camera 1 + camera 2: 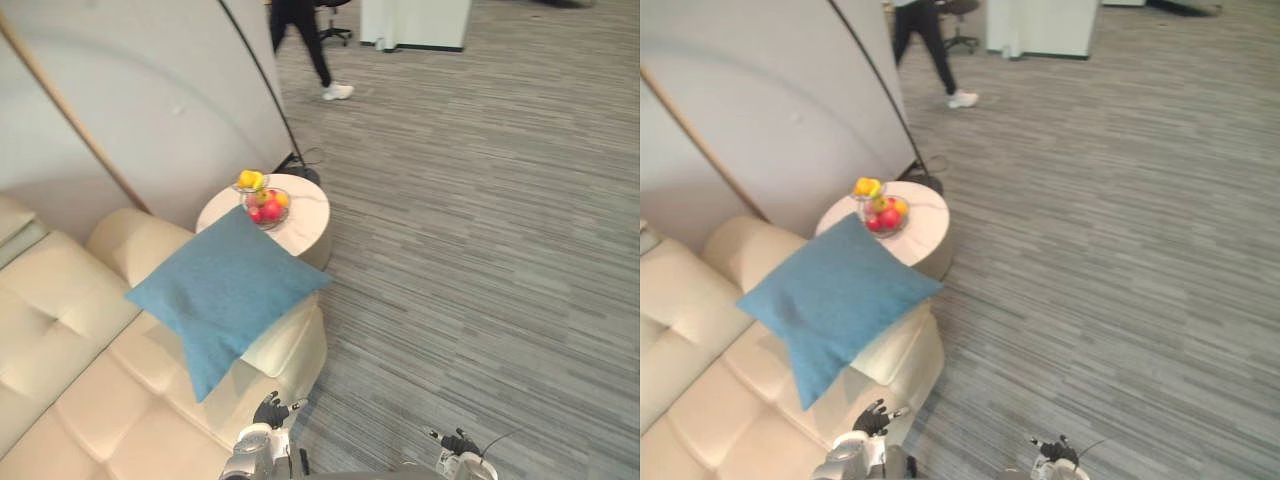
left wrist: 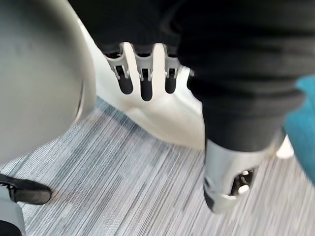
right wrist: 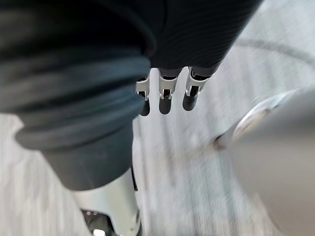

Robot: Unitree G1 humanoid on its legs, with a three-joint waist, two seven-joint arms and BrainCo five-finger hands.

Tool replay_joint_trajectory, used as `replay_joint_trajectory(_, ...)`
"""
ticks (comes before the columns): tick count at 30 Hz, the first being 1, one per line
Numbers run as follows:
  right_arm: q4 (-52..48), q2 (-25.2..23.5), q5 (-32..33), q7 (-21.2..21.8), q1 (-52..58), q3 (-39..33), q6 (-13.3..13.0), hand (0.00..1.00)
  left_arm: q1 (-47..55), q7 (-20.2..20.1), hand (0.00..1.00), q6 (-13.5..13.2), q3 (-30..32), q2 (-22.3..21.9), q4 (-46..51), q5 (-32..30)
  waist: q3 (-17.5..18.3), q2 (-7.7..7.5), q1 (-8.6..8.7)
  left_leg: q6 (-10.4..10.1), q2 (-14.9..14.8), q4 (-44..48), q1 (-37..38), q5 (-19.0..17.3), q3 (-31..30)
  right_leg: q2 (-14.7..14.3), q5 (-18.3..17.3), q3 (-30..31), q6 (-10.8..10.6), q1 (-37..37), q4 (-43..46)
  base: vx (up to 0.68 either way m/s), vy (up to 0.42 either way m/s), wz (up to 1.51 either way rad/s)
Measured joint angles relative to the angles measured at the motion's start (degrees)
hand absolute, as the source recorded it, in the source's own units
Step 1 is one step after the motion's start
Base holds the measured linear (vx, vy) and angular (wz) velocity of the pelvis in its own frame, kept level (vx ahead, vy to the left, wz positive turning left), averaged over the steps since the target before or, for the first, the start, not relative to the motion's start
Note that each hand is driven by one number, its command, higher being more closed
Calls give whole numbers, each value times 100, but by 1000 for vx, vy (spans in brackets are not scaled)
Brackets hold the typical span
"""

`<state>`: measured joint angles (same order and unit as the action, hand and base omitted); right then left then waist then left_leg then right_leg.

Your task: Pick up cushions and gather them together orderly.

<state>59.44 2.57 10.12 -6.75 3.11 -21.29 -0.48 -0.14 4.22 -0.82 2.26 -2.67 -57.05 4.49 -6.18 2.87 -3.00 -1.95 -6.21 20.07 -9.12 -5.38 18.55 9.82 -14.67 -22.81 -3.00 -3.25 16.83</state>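
The square blue fabric cushion [image 1: 225, 290] lies tilted over the arm of the cream tufted leather sofa [image 1: 70, 370]. One corner hides part of the round white side table [image 1: 305, 215] just past that arm. The left hand [image 1: 270, 410] hangs by the sofa's front corner, below the cushion and apart from it, fingers straight and loose. The right hand [image 1: 455, 442] hangs farther from the sofa, fingers equally slack.
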Motion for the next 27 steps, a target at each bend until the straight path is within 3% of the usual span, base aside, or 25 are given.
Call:
replay_joint_trajectory(5,59,-43,-9,24,-22,-90,15,0,-35,-58,0,-4,-113,166,-25,-44,-3,-203,-49,315,446,-755,335,-66,13,269,37,72,-110,26,347,144,118,48)
replay_joint_trajectory(7,-9,-35,-22,60,131,-33,13,0,-11,-110,0,1,-140,177,-101,-43,-22,-283,-18,309,655,-1028,747,-151,-159,617,174,475,-313,404,1910,80,124,44)
replay_joint_trajectory(8,-73,-79,50,109,194,-9,-3,0,4,-112,0,22,-174,188,-97,-43,27,-300,4,341,730,-1027,873,-235,-319,743,442,781,-433,754,2734,121,58,68)
replay_joint_trajectory(10,-240,-130,58,122,299,190,-46,0,-21,-88,0,40,-162,285,-85,10,57,-426,23,352,775,-1023,974,-299,-748,580,409,1386,-477,1323,3723,168,-8,100)
replay_joint_trajectory(11,-239,-152,60,120,297,200,-50,0,-28,-82,0,37,-160,295,-78,17,47,-447,19,353,772,-1032,999,-301,-836,507,322,1471,-470,1398,3735,170,-72,103)
replay_joint_trajectory(13,-221,-170,60,119,293,248,-53,0,-27,-53,0,52,-137,274,-60,24,51,-440,-10,381,763,-1106,1134,-287,-1234,133,-14,2021,-346,1535,3011,171,-116,85)
replay_joint_trajectory(15,-216,-207,92,122,285,260,-55,0,-26,-47,0,54,-86,237,-60,23,61,-420,-7,326,732,-1091,1115,-321,-1524,-198,-76,2588,-298,1507,2181,152,-165,79)
replay_joint_trajectory(17,-176,-201,112,118,257,275,-69,0,-39,-48,0,55,-77,174,-61,20,44,-366,10,190,653,-960,1028,-401,-1958,-585,-46,3315,-232,1515,1424,192,-273,117)
replay_joint_trajectory(18,-151,-220,122,117,272,280,-76,0,-40,-54,0,52,12,130,-64,13,67,-394,46,0,645,-745,838,-455,-2284,-703,191,3677,-192,1390,755,203,-405,144)
replay_joint_trajectory(19,-138,-270,129,112,294,279,-80,0,-45,-57,0,44,81,143,-42,6,88,-550,73,-91,730,-628,745,-515,-2441,-605,488,3702,-181,1307,396,134,-362,152)
replay_joint_trajectory(20,-103,-253,172,123,263,169,-74,0,-68,-60,0,36,134,71,-121,-11,103,-412,88,-210,653,-544,725,-540,-2659,-609,404,3298,-121,1265,523,171,-339,133)
replay_joint_trajectory(23,-26,-65,117,110,215,195,-52,0,9,-76,0,35,136,-23,-132,-42,192,-135,53,-420,231,-790,724,-327,-2375,-716,295,2667,63,1123,439,187,-282,96)
replay_joint_trajectory(27,17,-14,119,101,174,303,-18,0,27,-61,0,36,161,-23,-104,-41,184,-127,19,-353,63,-1041,717,46,-1602,-657,271,2091,163,915,274,53,-153,64)
